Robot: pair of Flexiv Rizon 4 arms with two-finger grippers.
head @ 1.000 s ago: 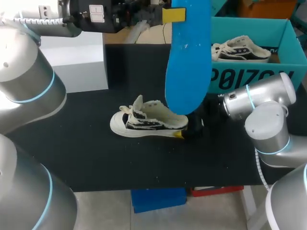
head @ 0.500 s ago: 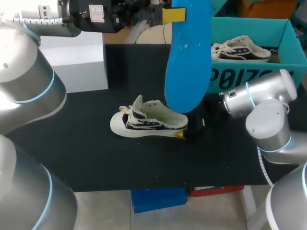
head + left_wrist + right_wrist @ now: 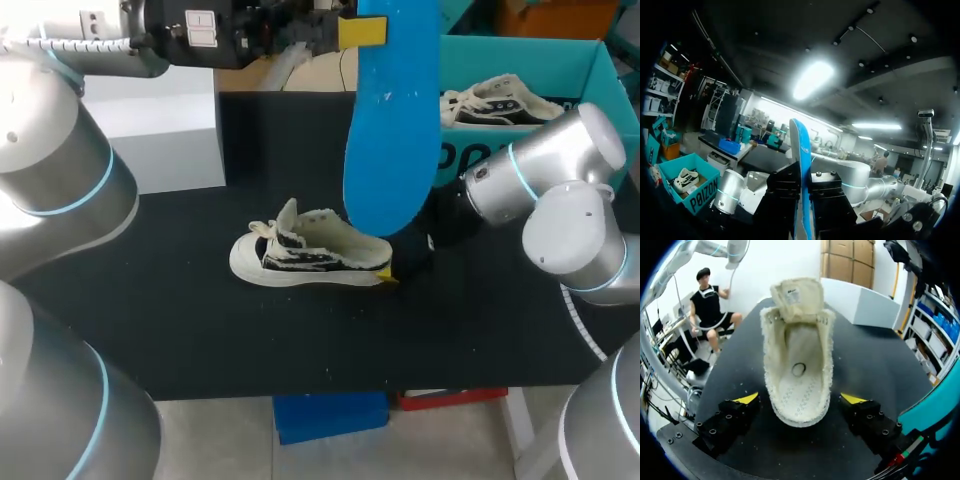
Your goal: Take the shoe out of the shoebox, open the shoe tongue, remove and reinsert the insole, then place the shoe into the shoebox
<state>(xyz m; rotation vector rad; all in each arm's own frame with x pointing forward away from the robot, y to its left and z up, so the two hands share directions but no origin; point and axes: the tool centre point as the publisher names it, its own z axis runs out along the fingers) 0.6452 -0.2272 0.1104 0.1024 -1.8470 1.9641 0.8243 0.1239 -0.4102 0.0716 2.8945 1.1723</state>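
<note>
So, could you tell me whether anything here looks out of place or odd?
Nothing spilled or damaged. The one oddity is the blue insole, out of the shoe and held in the air by the left gripper; the shoe's tongue is pulled back.

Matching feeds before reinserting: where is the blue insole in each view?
Head view: blue insole upright, top middle, over the heel of the shoe on the table.
Left wrist view: insole edge-on, clamped in the left pincer.
Right wrist view: not in it.
Shared landmark: teal shoebox, in all three.
</note>
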